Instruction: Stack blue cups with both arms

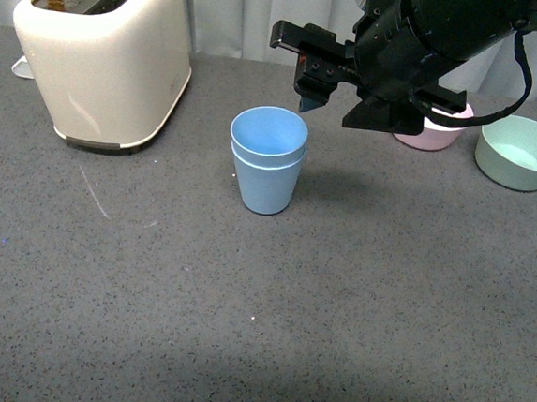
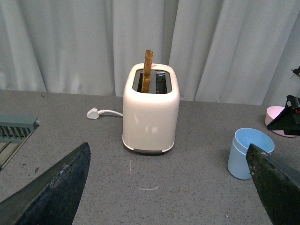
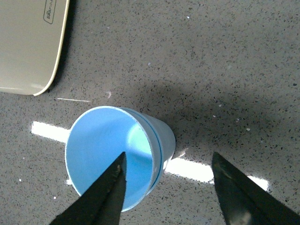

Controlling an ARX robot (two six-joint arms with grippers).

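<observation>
The nested cups (image 1: 267,159) beside the toaster (image 1: 111,65) could be tipped if their rim is clipped by the spread, empty right gripper (image 3: 168,159) just above; the left gripper (image 2: 168,147) is likewise spread.

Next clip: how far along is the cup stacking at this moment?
Done: the blue cups are nested, one inside the other, standing upright on the table. In hand: nothing. The right gripper hangs open just above the stack's rim, and the left gripper is open and empty. Left: probably only pulling the arms clear.
</observation>
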